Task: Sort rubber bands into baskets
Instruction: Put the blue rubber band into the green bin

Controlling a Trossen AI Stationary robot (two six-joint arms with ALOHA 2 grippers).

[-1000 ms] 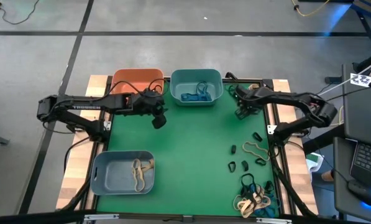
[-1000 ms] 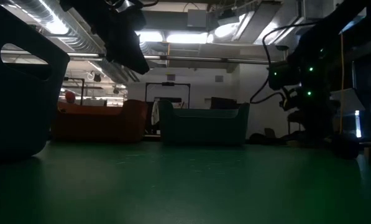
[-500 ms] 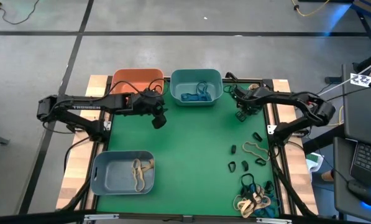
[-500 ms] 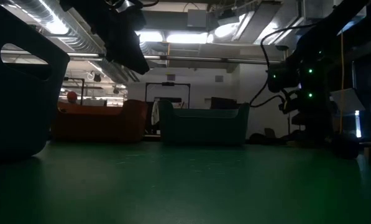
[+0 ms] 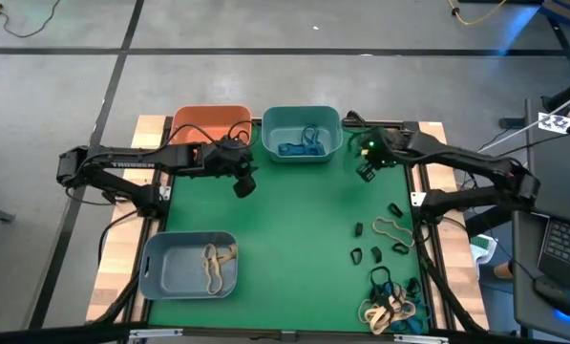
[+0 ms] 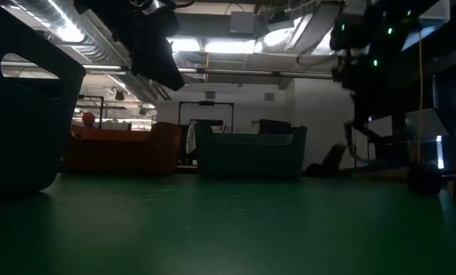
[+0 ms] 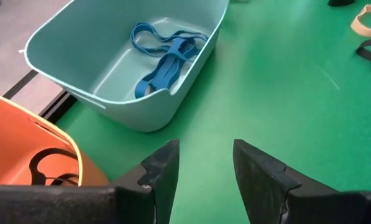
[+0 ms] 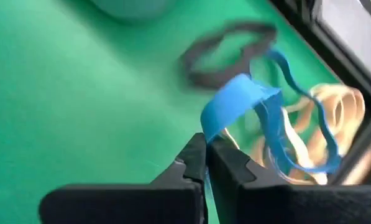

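My right gripper (image 5: 366,168) hangs over the green mat just right of the teal basket (image 5: 302,134) and is shut on a blue rubber band (image 8: 247,99). The teal basket holds blue bands (image 7: 166,56). A black band (image 7: 48,165) lies in the orange basket (image 5: 211,122), and tan bands lie in the grey-blue basket (image 5: 189,265). My left gripper (image 5: 244,183) waits open above the mat in front of the orange and teal baskets, holding nothing. Loose black, tan and blue bands (image 5: 390,287) lie along the mat's right side. My right gripper pinches the blue band by a flat stretch of its loop (image 8: 211,127) between the free ends of its two fingers. The rest of the loop (image 8: 278,137) bows out beyond the fingertips, slack, above the mat.
A black band (image 8: 229,46) and tan bands (image 8: 334,118) lie on the mat beyond the right gripper, near the far right corner. A tan band (image 5: 391,229) and small black bands (image 5: 375,253) lie mid-right; a mixed pile (image 5: 391,306) sits at the near right.
My right gripper has risen from the mat and drawn a little toward the far edge, nearer the teal basket. My left arm has kept still.
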